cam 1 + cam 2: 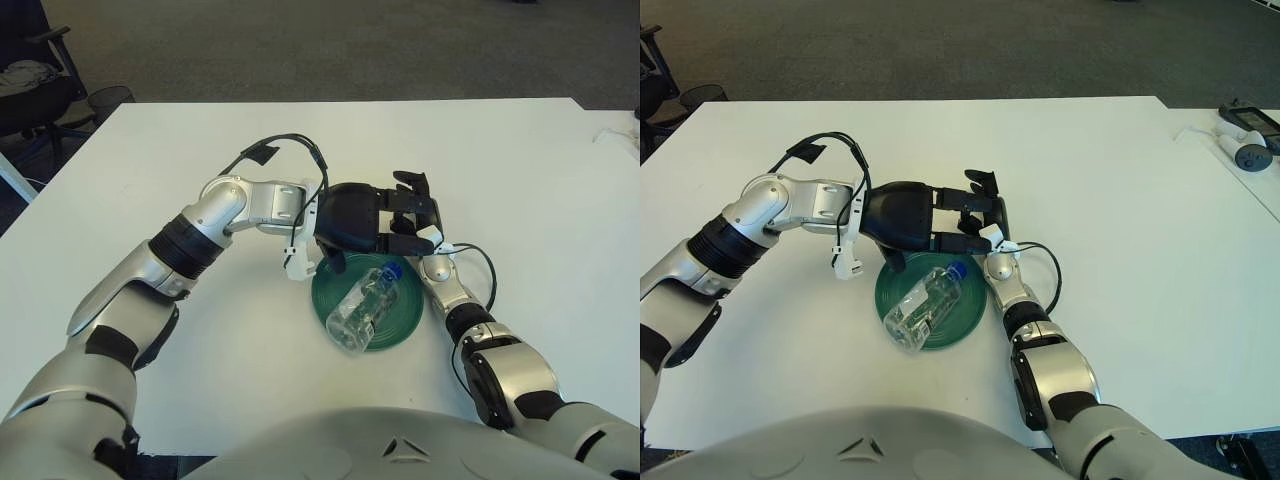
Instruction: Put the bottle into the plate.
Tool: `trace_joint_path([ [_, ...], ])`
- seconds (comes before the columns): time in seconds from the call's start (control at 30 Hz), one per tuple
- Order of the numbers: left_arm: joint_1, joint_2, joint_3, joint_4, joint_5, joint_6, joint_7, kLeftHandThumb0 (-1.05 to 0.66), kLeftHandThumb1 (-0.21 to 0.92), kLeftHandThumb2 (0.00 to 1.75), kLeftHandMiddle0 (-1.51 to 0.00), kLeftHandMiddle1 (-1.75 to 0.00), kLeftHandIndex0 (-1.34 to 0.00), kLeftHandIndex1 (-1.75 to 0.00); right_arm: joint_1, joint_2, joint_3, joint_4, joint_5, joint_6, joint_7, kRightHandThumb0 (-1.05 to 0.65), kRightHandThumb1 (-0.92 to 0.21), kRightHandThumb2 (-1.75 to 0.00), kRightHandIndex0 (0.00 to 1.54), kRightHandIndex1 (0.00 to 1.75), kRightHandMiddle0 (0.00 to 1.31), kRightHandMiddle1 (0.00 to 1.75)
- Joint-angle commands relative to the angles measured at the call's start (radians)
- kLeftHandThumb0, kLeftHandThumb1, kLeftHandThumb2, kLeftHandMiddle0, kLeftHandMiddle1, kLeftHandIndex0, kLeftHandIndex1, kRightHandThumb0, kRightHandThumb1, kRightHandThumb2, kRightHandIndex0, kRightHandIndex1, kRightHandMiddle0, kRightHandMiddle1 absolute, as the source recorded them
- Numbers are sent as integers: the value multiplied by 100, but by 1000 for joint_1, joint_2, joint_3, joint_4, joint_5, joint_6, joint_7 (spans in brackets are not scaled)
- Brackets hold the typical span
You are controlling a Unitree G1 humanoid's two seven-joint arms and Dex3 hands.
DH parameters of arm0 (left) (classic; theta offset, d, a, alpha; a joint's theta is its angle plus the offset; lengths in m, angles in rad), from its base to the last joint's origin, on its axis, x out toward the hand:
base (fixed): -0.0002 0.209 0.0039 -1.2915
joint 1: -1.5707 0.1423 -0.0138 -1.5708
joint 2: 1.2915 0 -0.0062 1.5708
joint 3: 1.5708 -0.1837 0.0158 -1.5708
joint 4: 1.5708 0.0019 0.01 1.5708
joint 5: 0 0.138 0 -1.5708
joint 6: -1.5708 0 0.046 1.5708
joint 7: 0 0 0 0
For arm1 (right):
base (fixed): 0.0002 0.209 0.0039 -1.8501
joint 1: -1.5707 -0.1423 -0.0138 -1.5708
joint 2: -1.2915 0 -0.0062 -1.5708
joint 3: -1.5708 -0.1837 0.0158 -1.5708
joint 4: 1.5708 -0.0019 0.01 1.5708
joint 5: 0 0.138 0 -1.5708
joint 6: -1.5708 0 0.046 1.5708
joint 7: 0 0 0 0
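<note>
A clear plastic bottle (pixel 365 305) with a blue cap lies on its side, slanted, in the green plate (pixel 405 322) near the table's front. Its cap points toward the far right and its base overhangs the plate's near-left rim. My left hand (pixel 400 228), black, hovers over the plate's far edge with fingers spread, just beyond the cap and holding nothing. My right hand (pixel 425 205) shows right behind the left hand's fingers and is mostly covered by them. Its forearm (pixel 452 295) runs along the plate's right side.
The white table (pixel 520 170) stretches wide to the right and far side. A black cable loops off the left wrist (pixel 290 145). An office chair (pixel 25 85) and bin stand off the table's far left. Small devices (pixel 1245 140) lie at the far right.
</note>
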Motion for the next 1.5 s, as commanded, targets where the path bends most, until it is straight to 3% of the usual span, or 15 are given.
trace_joint_path([
  [0.0,-2,16,10,-9,44,8,46,-95,92,59,0,0,0,0,141,-28,-6,61,-13,40,-50,-35,-92,-90,20,81,9,128],
  [0.1,-5,17,7,-10,65,16,62,-94,92,62,0,0,0,0,152,-34,-10,56,-11,65,-80,-34,-92,-88,19,85,10,131],
  [0.13,-6,18,7,-11,71,18,65,-93,92,63,0,0,0,0,157,-35,-10,54,-10,72,-85,-34,-92,-75,19,86,13,146],
  [0.23,-8,22,7,-15,85,18,77,-93,92,66,0,0,0,0,166,-34,-17,52,5,97,-85,-34,-92,-60,20,89,16,165],
  [0.57,-41,36,1,23,67,-28,98,-90,92,71,-1,-1,0,0,191,-20,-16,-44,9,186,-59,-35,-92,-52,22,94,19,174],
  [0.67,-50,61,14,54,3,-54,68,-89,92,72,-1,-1,0,0,198,-19,-8,-73,-4,220,-65,-35,-92,-52,24,96,19,175],
  [0.8,-86,157,66,75,-151,-100,0,-88,92,71,0,0,0,0,215,-20,-4,-108,1,229,-38,-35,-92,-51,25,97,20,175],
  [0.93,-104,167,60,107,-275,-82,-97,-95,92,61,0,0,0,0,256,-4,-25,-160,58,213,36,-35,-87,-58,23,100,23,175],
  [1.1,-132,189,68,199,-428,-77,-174,-103,92,60,0,0,0,0,311,53,-72,-273,168,213,109,-37,-78,-70,20,97,27,175],
  [1.23,-138,190,99,341,-518,-96,-168,-104,92,63,0,0,0,0,325,82,-91,-342,208,240,124,-37,-74,-77,19,93,30,175],
  [1.47,-121,168,188,576,-543,-134,-45,-105,92,54,0,0,0,0,338,94,-117,-417,246,321,154,-37,-76,-74,24,100,29,175],
])
